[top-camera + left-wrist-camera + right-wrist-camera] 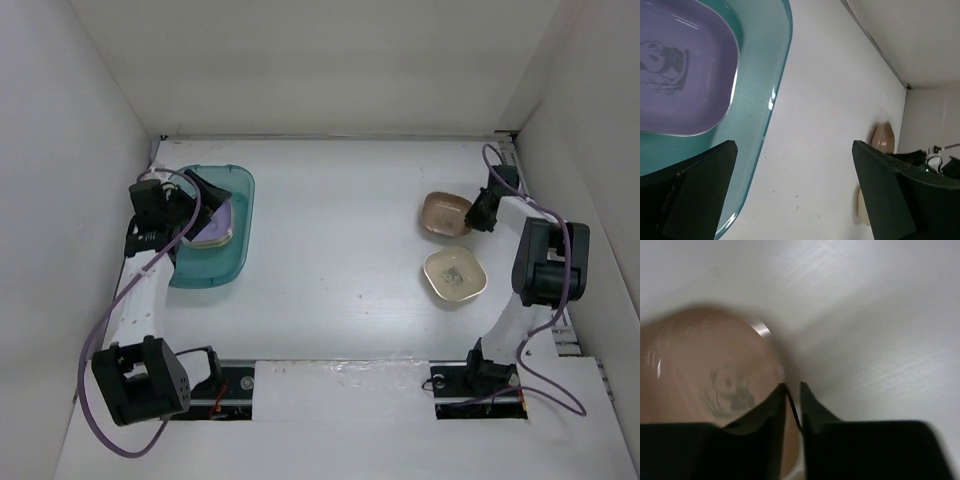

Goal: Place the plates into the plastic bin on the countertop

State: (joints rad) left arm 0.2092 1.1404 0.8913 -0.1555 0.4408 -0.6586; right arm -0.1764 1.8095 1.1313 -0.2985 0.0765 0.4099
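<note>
The teal plastic bin (238,215) sits at the far left of the white countertop (340,230) and holds a stack of plates with a purple plate (215,225) on top; its panda motif shows in the left wrist view (680,70). My left gripper (205,190) is open and empty above the bin's right side (767,100). A brown plate (444,214) and a cream plate (455,274) lie at the right. My right gripper (473,215) is shut on the brown plate's right rim (715,385), one finger inside, one outside.
White walls bound the counter on the left, back and right. The cream plate lies just in front of the brown one, close to the right arm's elbow (548,262). Both arm bases stand at the near edge.
</note>
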